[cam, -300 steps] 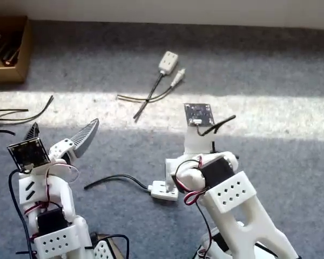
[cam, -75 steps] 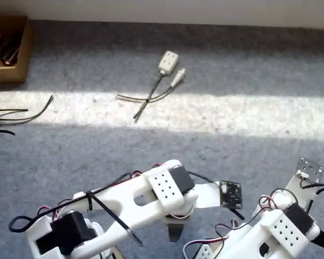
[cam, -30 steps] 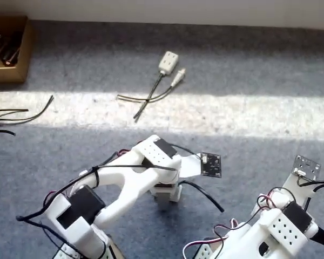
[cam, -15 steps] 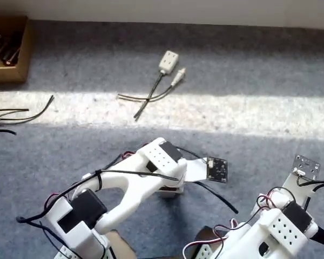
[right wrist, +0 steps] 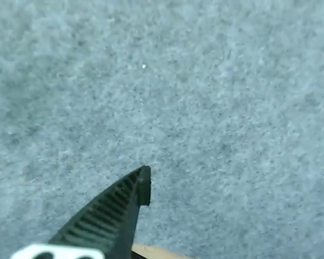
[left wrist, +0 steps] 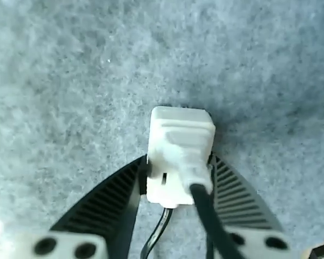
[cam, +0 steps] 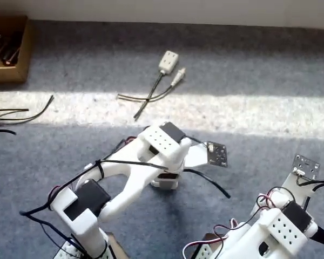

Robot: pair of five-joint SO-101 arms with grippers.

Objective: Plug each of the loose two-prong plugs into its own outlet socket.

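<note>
My left gripper is shut on a white socket block that rests on the grey carpet. A black cable runs back from the block between the fingers. From above, the left arm stretches to the middle of the carpet, and the cable trails off to the right. A second white socket and a loose white plug lie far back, their wires crossed. My right arm sits at the front right. One black finger of its gripper hangs over bare carpet, the other swung wide.
A cardboard box stands at the back left corner. Loose black wires lie at the left edge. A bright sunlit band crosses the carpet behind the arms.
My left arm has moved nearer to the front edge, now gripping the white block, and the trailing black cable has shifted with it. The right arm has moved to the right and opened its gripper.
</note>
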